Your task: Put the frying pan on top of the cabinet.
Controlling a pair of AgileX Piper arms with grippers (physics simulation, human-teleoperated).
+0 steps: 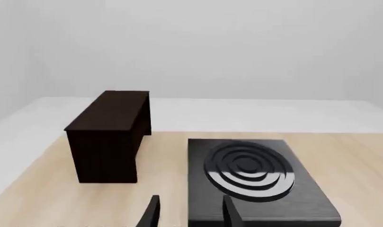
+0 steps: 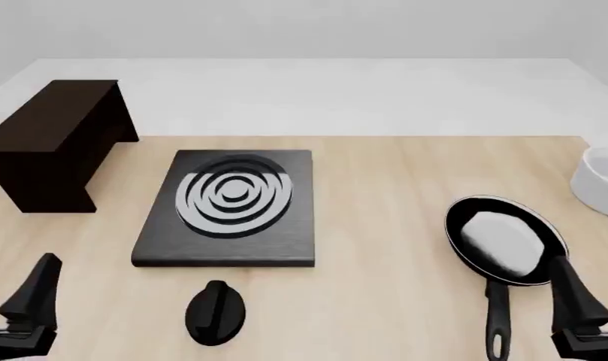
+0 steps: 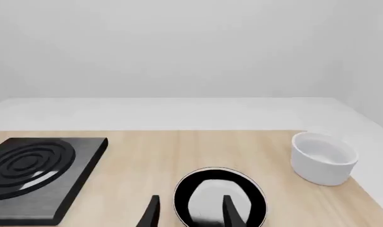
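Your frying pan [image 2: 504, 241] sits well right of the cabinet [image 2: 51, 139], untouched; both grippers, left [image 1: 188, 213] and right [image 3: 188, 213], seemingly parted, hold nothing.

Simulated kitchen-style tabletop, not a real room. Plain light wood table [image 2: 404, 195] set in a featureless white-grey space with blank walls and floor, flat even lighting, clean rendered surfaces. Kitchen cues: black stove plate [image 2: 228, 207] with grey concentric rings, a separate black knob [image 2: 216, 310] just in front of it, a glossy black pan [image 2: 504, 241] on the table, a white bowl [image 2: 603, 179] at the right edge. Dark brown cabinet [image 2: 55, 143] stands at the far left. No counters, sink or appliances beyond these props.
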